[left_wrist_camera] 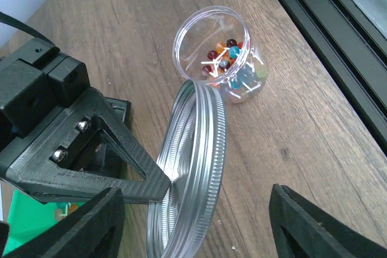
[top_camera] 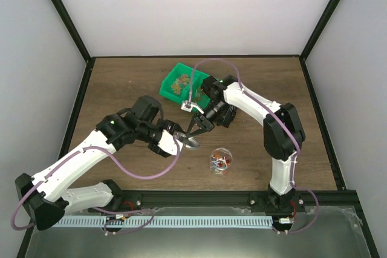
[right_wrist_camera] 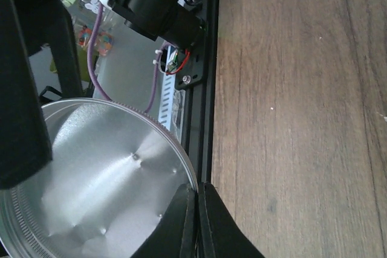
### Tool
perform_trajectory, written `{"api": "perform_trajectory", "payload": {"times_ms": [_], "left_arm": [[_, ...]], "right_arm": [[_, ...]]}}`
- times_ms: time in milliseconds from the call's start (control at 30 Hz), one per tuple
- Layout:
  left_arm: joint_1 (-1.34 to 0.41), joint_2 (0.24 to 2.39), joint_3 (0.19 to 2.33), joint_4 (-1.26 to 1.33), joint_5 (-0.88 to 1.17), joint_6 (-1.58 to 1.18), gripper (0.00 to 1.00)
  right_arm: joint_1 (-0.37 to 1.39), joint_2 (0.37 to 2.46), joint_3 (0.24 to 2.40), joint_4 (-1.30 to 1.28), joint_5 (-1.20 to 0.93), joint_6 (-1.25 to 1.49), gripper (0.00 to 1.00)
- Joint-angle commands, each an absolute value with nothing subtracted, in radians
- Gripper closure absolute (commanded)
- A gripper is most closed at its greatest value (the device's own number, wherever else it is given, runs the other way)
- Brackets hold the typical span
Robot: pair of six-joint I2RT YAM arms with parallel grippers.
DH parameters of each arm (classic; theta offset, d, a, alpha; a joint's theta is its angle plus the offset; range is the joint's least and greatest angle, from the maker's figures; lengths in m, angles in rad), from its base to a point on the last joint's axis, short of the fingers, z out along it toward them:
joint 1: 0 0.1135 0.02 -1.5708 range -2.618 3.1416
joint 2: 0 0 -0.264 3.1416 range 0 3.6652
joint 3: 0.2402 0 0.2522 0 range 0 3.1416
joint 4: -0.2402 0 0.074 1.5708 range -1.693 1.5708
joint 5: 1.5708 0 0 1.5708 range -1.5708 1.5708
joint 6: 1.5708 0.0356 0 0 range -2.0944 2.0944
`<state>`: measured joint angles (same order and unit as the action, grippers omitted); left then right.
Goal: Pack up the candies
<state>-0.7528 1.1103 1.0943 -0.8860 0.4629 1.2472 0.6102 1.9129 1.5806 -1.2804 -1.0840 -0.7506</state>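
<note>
1. Your right gripper (right_wrist_camera: 196, 200) is clenched on the rim of the metal lid (left_wrist_camera: 190, 167), which it holds on edge and tilted.
2. Your left gripper (top_camera: 187, 141) is released. Its fingers (left_wrist_camera: 84, 228) stand wide on either side of the lid, with a gap on each side.
3. The candies (left_wrist_camera: 233, 67) lie in the clear cup (left_wrist_camera: 193, 31), just beyond the lid as seen from the left gripper. The cup's mouth is uncovered. The lid's far edge does not touch the cup.
4. Edges: the black frame rail (left_wrist_camera: 314, 4) runs to the right of the left gripper, past the cup, with bare wood between cup and rail. The green bin (top_camera: 168, 80) sits close behind the right gripper.
5. Room: the top view shows both grippers meeting at mid-table (top_camera: 121, 89), with open wood out to the left and right.
6. Views:
   - The left wrist view best shows the lid's threaded band and the red, blue and orange of the candies.
   - The right wrist view best shows the pinch on the rim and the lid's inner face.
   - The cup appears in the other two views alone.
</note>
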Motion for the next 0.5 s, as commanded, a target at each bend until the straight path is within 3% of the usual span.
{"api": "perform_trajectory", "payload": {"times_ms": [0, 300, 400, 467], "left_arm": [[-0.786, 1.119, 1.109, -0.863, 0.447, 1.296, 0.36], [-0.812, 1.112, 1.086, -0.802, 0.447, 1.231, 0.69], [-0.814, 1.115, 1.080, -0.796, 0.449, 1.218, 0.73], [-0.814, 1.116, 1.077, -0.797, 0.445, 1.215, 0.74]], "right_arm": [[0.603, 1.875, 1.575, -1.299, -1.143, -0.761, 0.99], [0.603, 1.883, 1.572, -1.298, -1.149, -0.753, 0.99], [0.603, 1.880, 1.571, -1.298, -1.140, -0.752, 0.98], [0.602, 1.875, 1.571, -1.296, -1.130, -0.752, 0.93]]}}
